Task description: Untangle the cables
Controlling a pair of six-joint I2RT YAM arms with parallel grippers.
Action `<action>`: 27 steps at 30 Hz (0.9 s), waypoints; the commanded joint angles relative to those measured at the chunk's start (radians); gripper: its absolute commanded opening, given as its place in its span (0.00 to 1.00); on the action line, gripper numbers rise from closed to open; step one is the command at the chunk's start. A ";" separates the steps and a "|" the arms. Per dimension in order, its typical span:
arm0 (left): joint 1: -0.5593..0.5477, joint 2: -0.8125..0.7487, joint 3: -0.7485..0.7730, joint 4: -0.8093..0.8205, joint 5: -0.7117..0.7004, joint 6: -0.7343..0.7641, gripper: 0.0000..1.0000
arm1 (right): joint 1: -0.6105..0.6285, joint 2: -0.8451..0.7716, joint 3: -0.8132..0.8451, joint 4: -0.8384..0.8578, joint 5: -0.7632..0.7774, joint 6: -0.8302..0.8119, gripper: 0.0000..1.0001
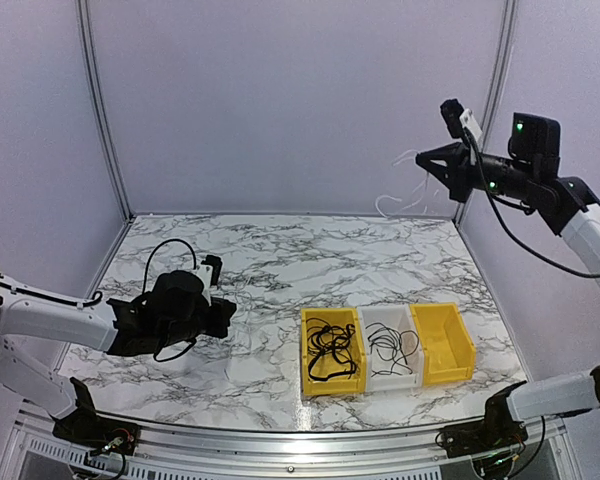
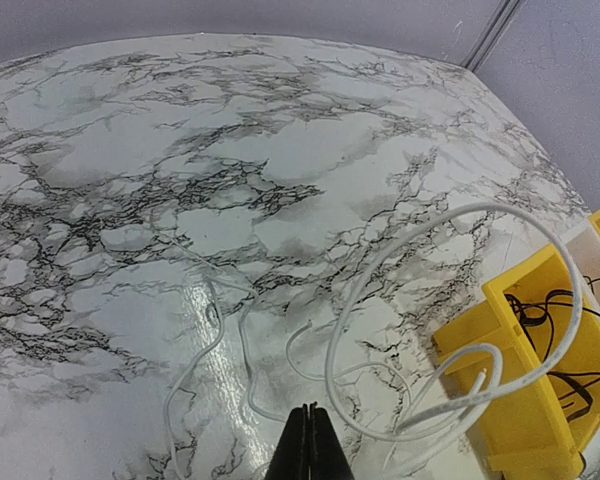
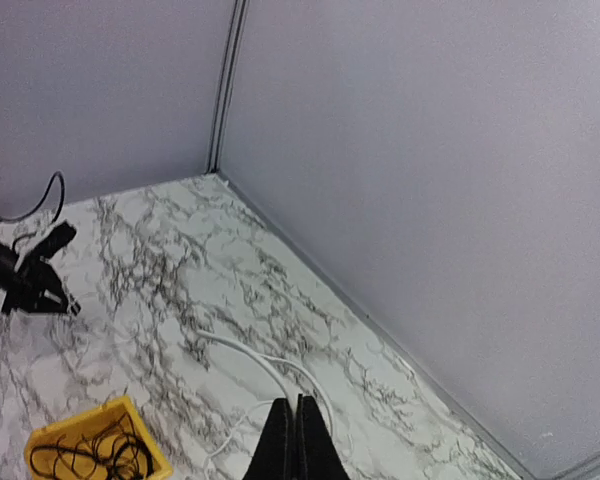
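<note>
Pale lavender walls (image 1: 280, 100) close in a marble-patterned table (image 1: 280, 250), and you are looking down on it from behind both arms.

On the far left, your left gripper (image 1: 226, 314) sits low over the table, well to the left of the bins. In its wrist view (image 2: 308, 430) the jaws are pressed together with no gap showing. A looped white cord (image 2: 460, 215) springs out from the tips, so the jaws look clamped on it. Its widest loop arcs to the right over the corner of the yellow bin (image 2: 520, 400), and thinner strands curl off to the left above the marble.

Moving right, three bins stand side by side near the front edge, touching one another. The yellow bin (image 1: 310, 385) holds a tangle of black cords (image 1: 330, 350). The white bin (image 1: 392, 378) next to it holds a few thin black cords (image 1: 390, 345). A second yellow bin (image 1: 445, 345) closes the row.

On the far right, your right gripper (image 1: 422, 162) is raised high above the table's back corner, close to the wall. In its wrist view (image 3: 295, 425) the fingers meet with no gap. They pinch a hanging white cord (image 1: 392, 205), which droops below and to the left of the tips in mid-air, well apart from the bins. From the wrist, that cord (image 3: 250, 355) curves away from the fingertips in two strands.
</note>
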 commanded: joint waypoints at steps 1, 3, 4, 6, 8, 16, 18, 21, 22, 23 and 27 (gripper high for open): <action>0.005 0.031 0.045 0.012 0.032 0.005 0.00 | -0.058 -0.167 -0.081 -0.238 0.041 -0.243 0.00; 0.005 0.042 0.058 0.006 0.042 0.008 0.00 | -0.093 -0.209 -0.111 -0.350 0.048 -0.331 0.00; 0.005 0.049 0.066 0.004 0.047 0.012 0.00 | -0.108 -0.226 -0.122 -0.409 0.051 -0.384 0.00; 0.005 0.058 0.079 -0.003 0.055 0.020 0.00 | -0.127 -0.249 -0.143 -0.523 0.093 -0.495 0.00; 0.006 0.070 0.093 -0.007 0.063 0.027 0.00 | -0.147 -0.260 -0.168 -0.619 0.142 -0.603 0.00; 0.006 0.111 0.125 -0.015 0.096 0.044 0.00 | -0.214 -0.217 -0.298 -0.780 0.128 -0.790 0.00; 0.006 0.111 0.128 -0.018 0.099 0.042 0.00 | -0.214 -0.192 -0.357 -0.757 0.119 -0.786 0.00; 0.006 0.100 0.127 -0.024 0.098 0.041 0.00 | -0.214 -0.153 -0.433 -0.719 0.108 -0.798 0.00; 0.006 0.095 0.124 -0.026 0.095 0.041 0.00 | -0.214 -0.139 -0.457 -0.711 0.103 -0.817 0.00; 0.005 0.093 0.123 -0.030 0.092 0.040 0.00 | -0.215 -0.129 -0.481 -0.700 0.098 -0.829 0.00; 0.006 0.083 0.121 -0.043 0.091 0.035 0.00 | -0.214 -0.091 -0.547 -0.646 0.069 -0.840 0.00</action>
